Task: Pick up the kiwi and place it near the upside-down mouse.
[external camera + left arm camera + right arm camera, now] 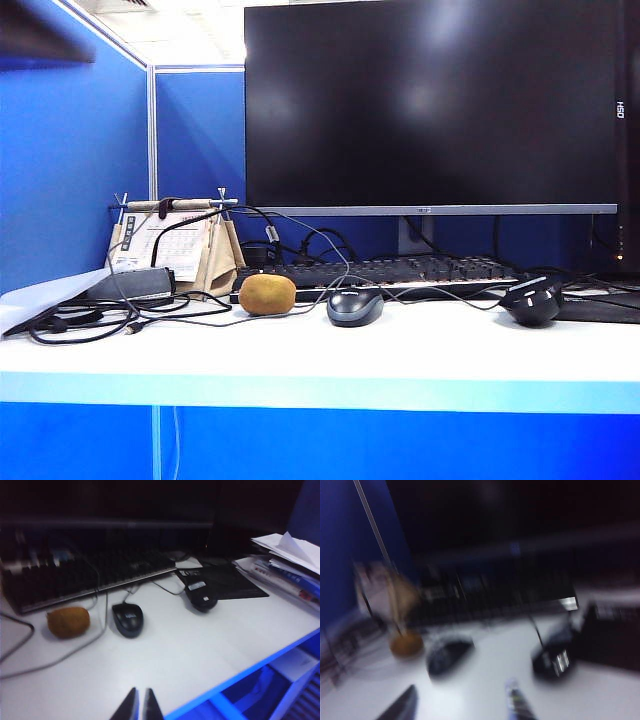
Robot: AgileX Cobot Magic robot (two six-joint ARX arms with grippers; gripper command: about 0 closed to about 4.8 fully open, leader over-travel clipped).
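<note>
The brown fuzzy kiwi [267, 294] lies on the white desk in front of the keyboard's left end; I also see the kiwi [68, 622] in the left wrist view and the kiwi [406, 643], blurred, in the right wrist view. The upside-down mouse [531, 300], glossy black, lies at the right of the desk; it shows as the upside-down mouse [201, 594] and the upside-down mouse [552, 657] in the wrist views. My left gripper [139, 700] is shut and empty near the desk's front edge. My right gripper [462, 697] is open, empty, over bare desk short of both mice. Only my left gripper shows in the exterior view, as a dark blur at the top left.
A dark-grey domed mouse [355, 306] lies between kiwi and upside-down mouse. A black keyboard [400, 272] and a large monitor [430, 105] stand behind. Cables and a desk calendar [170, 245] crowd the left. Papers [290, 565] are stacked at the right edge.
</note>
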